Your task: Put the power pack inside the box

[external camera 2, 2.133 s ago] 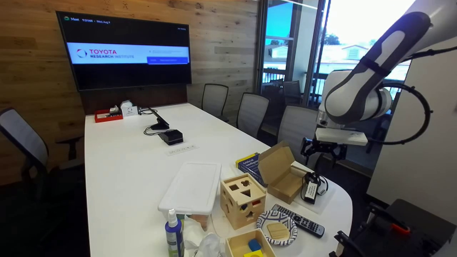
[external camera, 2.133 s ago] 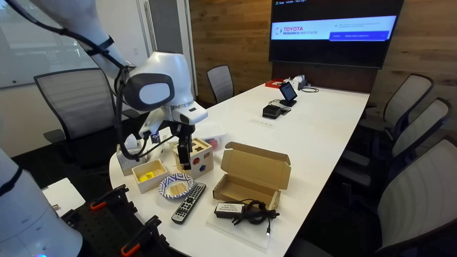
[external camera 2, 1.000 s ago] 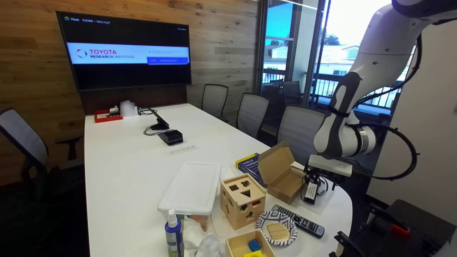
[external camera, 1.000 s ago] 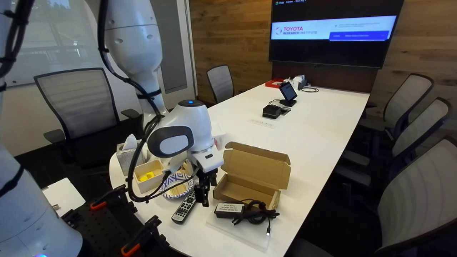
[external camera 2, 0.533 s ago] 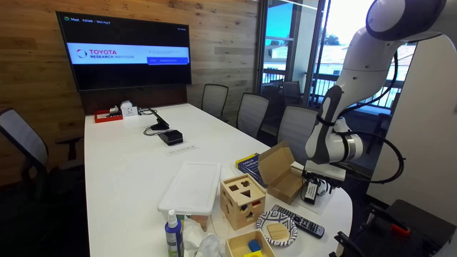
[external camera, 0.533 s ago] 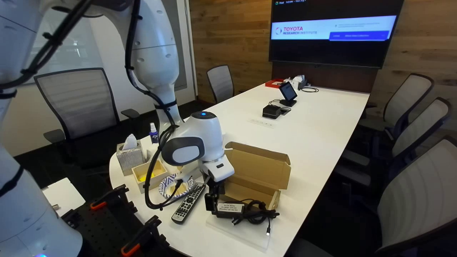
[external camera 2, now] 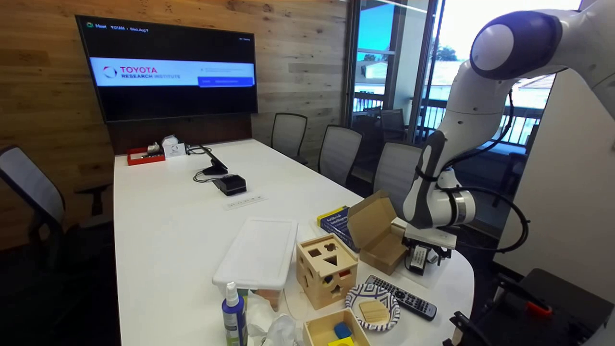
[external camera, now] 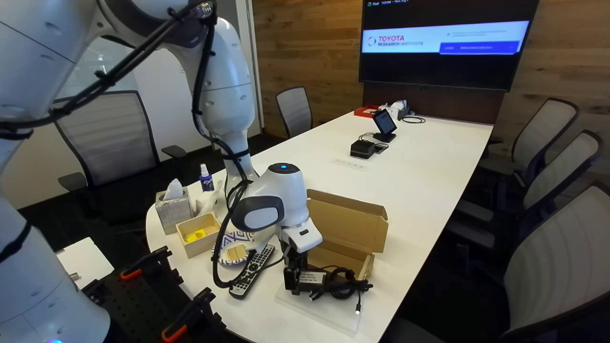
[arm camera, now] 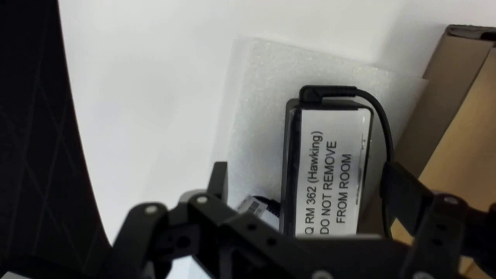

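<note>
The power pack (arm camera: 329,166) is a black brick with a white label, lying on a thin translucent sheet; it shows in both exterior views (external camera: 313,277) (external camera 2: 418,259). Its black cord (external camera: 348,285) is bundled beside it. The cardboard box (external camera: 345,224) stands open right beside the power pack, its lid raised; it also shows at the right of the wrist view (arm camera: 445,93). My gripper (arm camera: 308,176) is open, its fingers on either side of the power pack in the wrist view, with gaps visible. In an exterior view the gripper (external camera: 292,286) is low at the power pack's end.
A remote control (external camera: 252,272) and a patterned bowl (external camera 2: 353,300) lie near the gripper. A wooden shape cube (external camera 2: 326,271), a book (external camera 2: 334,223), a lidded plastic bin (external camera 2: 259,250) and a small wooden tray (external camera: 198,245) stand around. The table edge is close to the power pack.
My gripper has come down from higher above the table and moved over to the power pack. The power pack and the box have not moved.
</note>
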